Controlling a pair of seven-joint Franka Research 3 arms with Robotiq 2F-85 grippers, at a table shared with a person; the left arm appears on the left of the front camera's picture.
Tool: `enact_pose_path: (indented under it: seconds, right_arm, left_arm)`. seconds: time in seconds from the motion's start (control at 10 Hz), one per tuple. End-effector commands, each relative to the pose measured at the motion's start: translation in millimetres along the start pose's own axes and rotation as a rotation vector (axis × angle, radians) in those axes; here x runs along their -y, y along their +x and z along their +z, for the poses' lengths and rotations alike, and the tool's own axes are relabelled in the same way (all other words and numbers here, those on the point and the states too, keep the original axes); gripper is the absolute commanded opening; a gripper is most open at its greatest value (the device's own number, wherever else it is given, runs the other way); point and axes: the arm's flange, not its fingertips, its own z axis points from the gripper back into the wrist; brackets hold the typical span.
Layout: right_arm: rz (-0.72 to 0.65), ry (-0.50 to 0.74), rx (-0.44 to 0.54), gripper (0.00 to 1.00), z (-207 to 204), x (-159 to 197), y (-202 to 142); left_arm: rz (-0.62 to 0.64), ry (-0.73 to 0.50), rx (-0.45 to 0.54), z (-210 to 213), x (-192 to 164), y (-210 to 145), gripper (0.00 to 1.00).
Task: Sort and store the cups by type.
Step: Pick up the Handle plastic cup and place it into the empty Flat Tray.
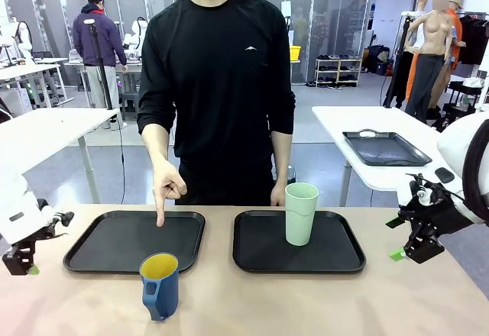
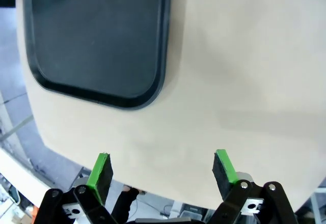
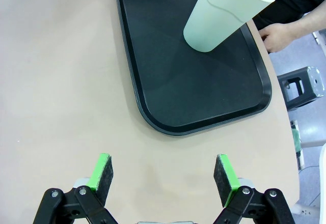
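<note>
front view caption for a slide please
Person's hand points at the left tray; mint-green tumbler stands on the right tray, blue cup on the table.

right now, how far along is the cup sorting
Done: the green cup stands upright on the right tray. In hand: nothing; the left gripper and right gripper are open and empty, and the person's hand points at the left tray. Left: the blue cup sits on the table by that tray, on neither tray.

Front camera looks across the table; wrist cameras look down at left tray, right tray.
</note>
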Motion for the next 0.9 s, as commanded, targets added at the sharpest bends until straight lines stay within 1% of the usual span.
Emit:
enact_pose_path:
  seconds: [0.0, 0.2, 0.3, 0.4, 0.6, 0.8]
  right_arm:
    - [0.002, 0.005, -0.003, 1.00, 0.1, 0.7, 0.5]
    - [0.002, 0.005, -0.003, 1.00, 0.1, 0.7, 0.5]
    - [0.002, 0.005, -0.003, 1.00, 0.1, 0.7, 0.5]
    - [0.002, 0.005, -0.003, 1.00, 0.1, 0.7, 0.5]
    - [0.002, 0.005, -0.003, 1.00, 0.1, 0.7, 0.5]
    - [0.002, 0.005, -0.003, 1.00, 0.1, 0.7, 0.5]
  left_arm:
    - [-0.091, -0.052, 0.096, -17.5, 1.1, 25.4, 1.00]
    - [-0.060, -0.056, 0.254, -22.0, 2.5, 40.2, 1.00]
    - [-0.053, -0.066, 0.297, -23.6, 5.7, 42.6, 1.00]
    - [-0.066, -0.117, 0.421, -23.1, 12.0, 42.7, 1.00]
    - [-0.050, -0.173, 0.570, -38.1, 16.5, 46.9, 1.00]
    - [-0.011, -0.189, 0.723, -57.6, 19.8, 41.3, 1.00]
